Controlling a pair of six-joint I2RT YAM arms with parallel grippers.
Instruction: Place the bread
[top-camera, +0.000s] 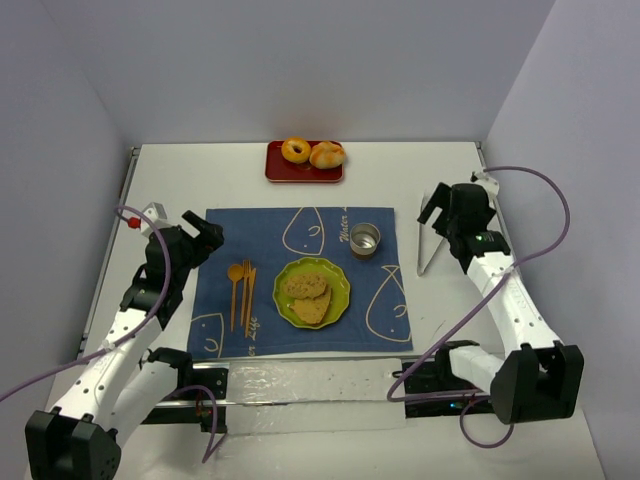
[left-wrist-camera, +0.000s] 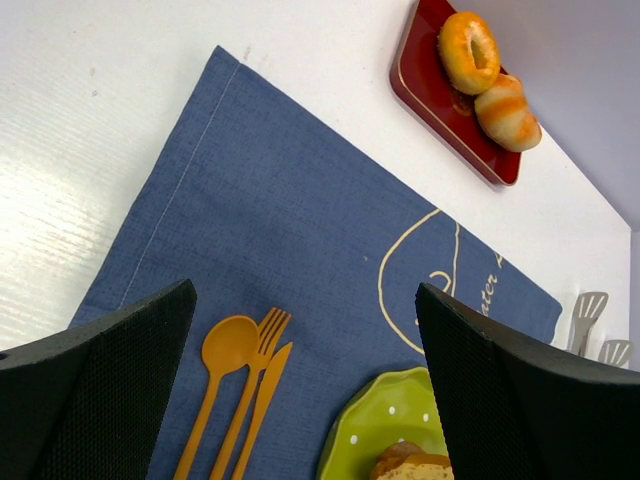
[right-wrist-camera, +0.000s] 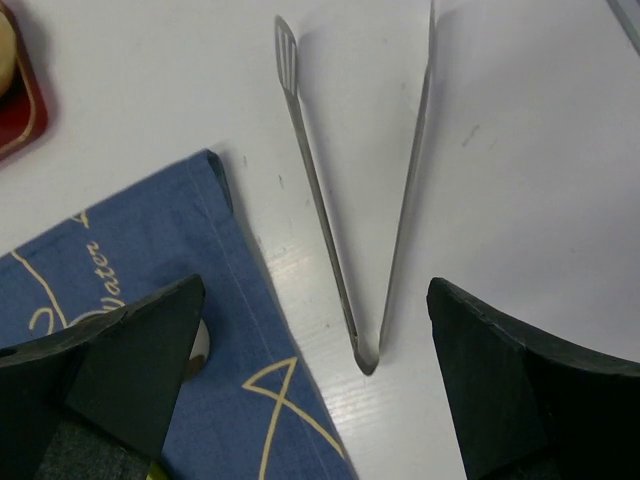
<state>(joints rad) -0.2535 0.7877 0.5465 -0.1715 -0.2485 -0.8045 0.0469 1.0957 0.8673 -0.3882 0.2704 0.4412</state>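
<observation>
1. You have the bread on the green plate (top-camera: 341, 283): the larger slice (top-camera: 306, 286) lies toward the far side and the smaller slice (top-camera: 311, 310) toward the near side. Their edges overlap. No pincer touches either slice.
2. The plate sits on the blue placemat (top-camera: 260, 235), right of centre. In the left wrist view, only a brown edge of the bread shows at the bottom of the frame.
3. An orange spoon (top-camera: 235, 274), fork (top-camera: 244, 285) and knife (top-camera: 250, 292) lie side by side on the mat, just left of the plate.
4. A small metal cup (top-camera: 365, 240) stands upright on the mat, beyond the plate and to its right. You cannot read its contents from these views.
5. The red tray (top-camera: 305, 176) rests on the bare table beyond the mat. It holds a ring-shaped bagel (top-camera: 295, 150) on the left and a glossy bun (top-camera: 327, 155) on the right, close together.
6. Metal tongs (top-camera: 430, 250) lie on the table just off the mat's right edge, arms spread.
7. The left gripper (top-camera: 203, 228) hangs over the mat's far left corner, its fingers (left-wrist-camera: 110, 380) spread wide with nothing between them.
8. The right gripper (top-camera: 437, 205) hovers above the tongs, its fingers (right-wrist-camera: 520, 390) likewise released and grasping nothing.
</observation>
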